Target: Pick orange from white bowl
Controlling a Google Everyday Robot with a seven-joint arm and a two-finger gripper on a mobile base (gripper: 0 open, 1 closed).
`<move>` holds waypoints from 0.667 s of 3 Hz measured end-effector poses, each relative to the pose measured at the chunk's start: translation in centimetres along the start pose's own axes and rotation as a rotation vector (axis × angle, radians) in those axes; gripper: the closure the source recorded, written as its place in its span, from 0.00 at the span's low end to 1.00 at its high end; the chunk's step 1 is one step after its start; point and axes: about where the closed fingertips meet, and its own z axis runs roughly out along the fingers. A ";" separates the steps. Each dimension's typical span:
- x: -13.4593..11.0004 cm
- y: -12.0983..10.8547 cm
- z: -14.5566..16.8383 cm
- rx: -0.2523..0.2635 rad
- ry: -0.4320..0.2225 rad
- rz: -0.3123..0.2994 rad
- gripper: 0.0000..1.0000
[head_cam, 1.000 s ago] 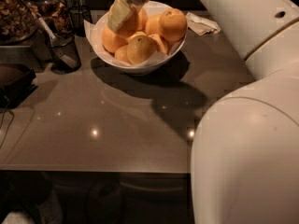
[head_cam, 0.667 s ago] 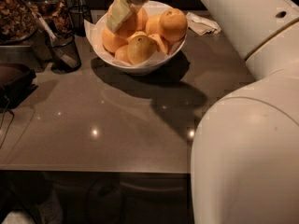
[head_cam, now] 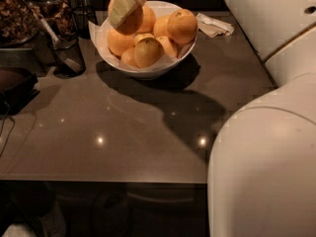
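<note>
Grasp apparently made, lift hardly begun: gripper (head_cam: 127,10) clamped on orange (head_cam: 136,22) at back-left of white bowl (head_cam: 153,72), 1 pale pad (head_cam: 121,6) across its near side, fruit low over pile (head_cam: 148,51) of other citrus, not yet carried clear above tabletop (head_cam: 123,132).

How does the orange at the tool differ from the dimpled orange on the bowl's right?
The orange by the tool sits back left in the white bowl, partly covered by the tool; the dimpled orange sits right, fully visible. The first looks taller, the second rounder. Both are deep orange.
</note>
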 end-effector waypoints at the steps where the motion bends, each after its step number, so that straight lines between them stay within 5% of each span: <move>1: 0.7 1.7 -2.1 -0.033 -0.032 0.021 1.00; 2: 0.7 1.7 -2.1 -0.033 -0.031 0.021 1.00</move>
